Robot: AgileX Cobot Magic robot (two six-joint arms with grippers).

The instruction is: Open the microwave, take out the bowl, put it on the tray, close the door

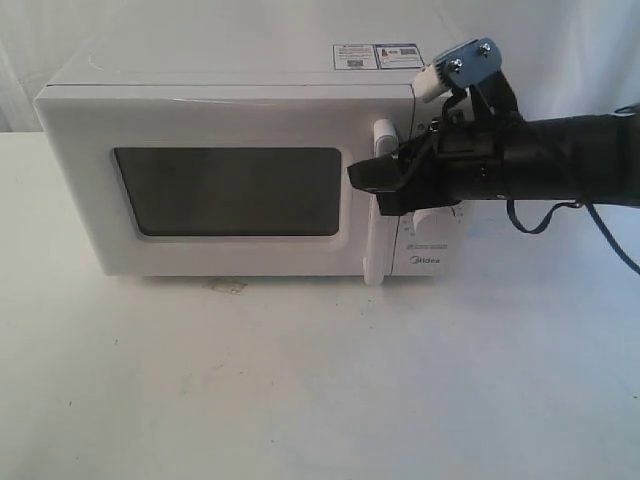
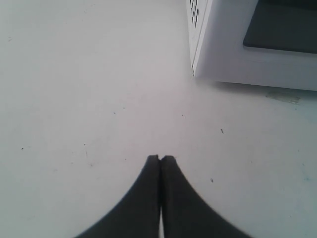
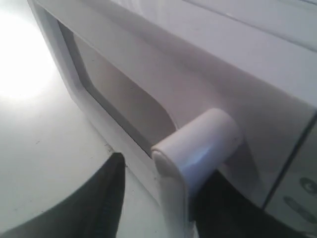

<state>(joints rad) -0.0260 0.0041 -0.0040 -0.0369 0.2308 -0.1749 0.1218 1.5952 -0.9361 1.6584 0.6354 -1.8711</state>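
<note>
The white microwave stands at the back of the table with its door closed and its dark window facing me. My right gripper is open and straddles the door's tall white bar handle near its upper end. In the right wrist view the handle lies between the black fingers, with a gap on one side. My left gripper is shut and empty above bare table, near the microwave's corner. The bowl is hidden. No tray is in view.
The right arm reaches in from the right, covering the dial panel, with a black cable hanging below it. A faint stain marks the white tabletop in front of the microwave. White cloth hangs behind.
</note>
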